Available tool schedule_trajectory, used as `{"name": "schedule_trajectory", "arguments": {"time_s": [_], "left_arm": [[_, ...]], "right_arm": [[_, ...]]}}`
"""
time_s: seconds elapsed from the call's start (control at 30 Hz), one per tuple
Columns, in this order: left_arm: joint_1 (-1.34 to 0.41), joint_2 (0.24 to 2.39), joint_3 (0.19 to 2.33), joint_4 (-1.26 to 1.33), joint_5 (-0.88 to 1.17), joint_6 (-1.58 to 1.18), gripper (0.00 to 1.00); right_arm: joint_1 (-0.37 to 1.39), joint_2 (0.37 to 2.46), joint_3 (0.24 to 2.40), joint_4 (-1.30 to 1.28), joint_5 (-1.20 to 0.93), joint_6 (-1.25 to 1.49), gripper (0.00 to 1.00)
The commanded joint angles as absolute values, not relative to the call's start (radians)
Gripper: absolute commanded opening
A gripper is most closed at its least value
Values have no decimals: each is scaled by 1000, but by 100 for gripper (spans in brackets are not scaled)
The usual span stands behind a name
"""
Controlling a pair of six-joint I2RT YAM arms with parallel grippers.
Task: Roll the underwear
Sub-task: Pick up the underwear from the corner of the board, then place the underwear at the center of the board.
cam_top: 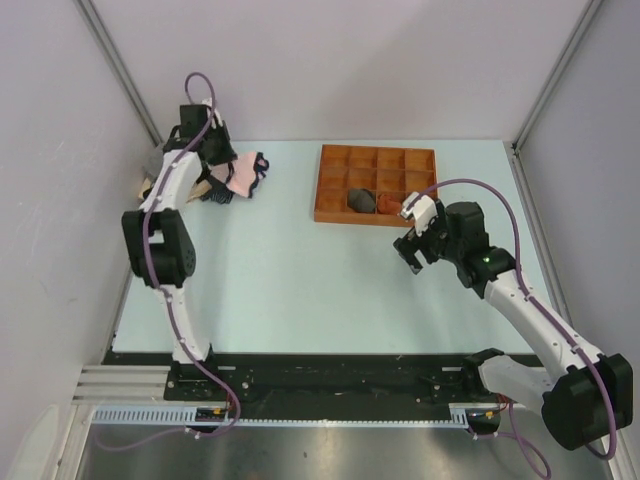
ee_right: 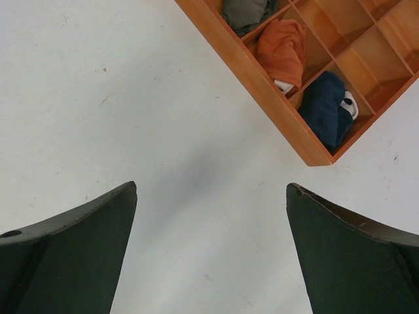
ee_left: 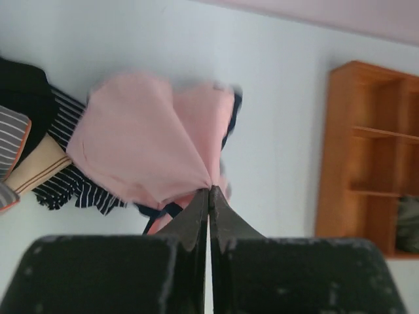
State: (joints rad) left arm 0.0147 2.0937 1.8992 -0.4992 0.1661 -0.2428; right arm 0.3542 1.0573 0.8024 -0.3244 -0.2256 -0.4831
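The underwear [cam_top: 245, 174] is light pink with dark navy edging, at the far left of the table. My left gripper [cam_top: 222, 170] is shut on a pinch of its fabric. In the left wrist view the pink cloth [ee_left: 147, 144] fans out from the closed fingertips [ee_left: 209, 191], blurred, with navy edging below. My right gripper [cam_top: 412, 252] is open and empty over bare table, just in front of the orange tray. The right wrist view shows its two fingers [ee_right: 78, 242] wide apart with nothing between.
A pile of other garments [ee_left: 39, 150], black, striped and tan, lies left of the underwear. An orange compartment tray [cam_top: 330, 190] at the back holds dark grey [ee_right: 245, 13], orange [ee_right: 283, 49] and navy [ee_right: 327, 108] rolled bundles.
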Motion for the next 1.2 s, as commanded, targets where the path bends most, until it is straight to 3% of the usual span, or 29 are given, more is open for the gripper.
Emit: {"name": "schedule_trajectory", "arguments": {"time_s": [0.0, 0.33, 0.57, 0.63, 0.77, 0.8, 0.83, 0.9, 1.0, 1.1, 1.17], "left_arm": [[-58, 1735, 1768, -397, 178, -198, 1], [-322, 1087, 1147, -288, 235, -388, 0], [-560, 876, 956, -294, 175, -549, 0], [-632, 893, 916, -270, 143, -566, 0], [-756, 1151, 896, -148, 132, -583, 0], [-808, 1214, 911, -76, 126, -584, 13], [-827, 1280, 926, -37, 130, -589, 19], [-854, 1497, 1003, 73, 175, -586, 27], [-858, 1661, 1170, 55, 209, -516, 34], [-853, 1637, 1293, -70, 95, -366, 49], [-848, 1576, 1302, -110, 40, -258, 53]], "right_arm": [[348, 1020, 828, -308, -244, -477, 99], [324, 966, 828, -339, -374, -492, 100], [295, 931, 828, -391, -580, -529, 100], [295, 933, 827, -406, -607, -545, 100], [290, 942, 828, -423, -655, -571, 100], [276, 940, 827, -428, -666, -577, 100], [267, 937, 828, -434, -689, -581, 100], [235, 931, 828, -452, -727, -598, 100], [151, 916, 828, -485, -817, -617, 100], [89, 920, 827, -562, -935, -714, 100], [95, 954, 828, -621, -1024, -797, 99]]}}
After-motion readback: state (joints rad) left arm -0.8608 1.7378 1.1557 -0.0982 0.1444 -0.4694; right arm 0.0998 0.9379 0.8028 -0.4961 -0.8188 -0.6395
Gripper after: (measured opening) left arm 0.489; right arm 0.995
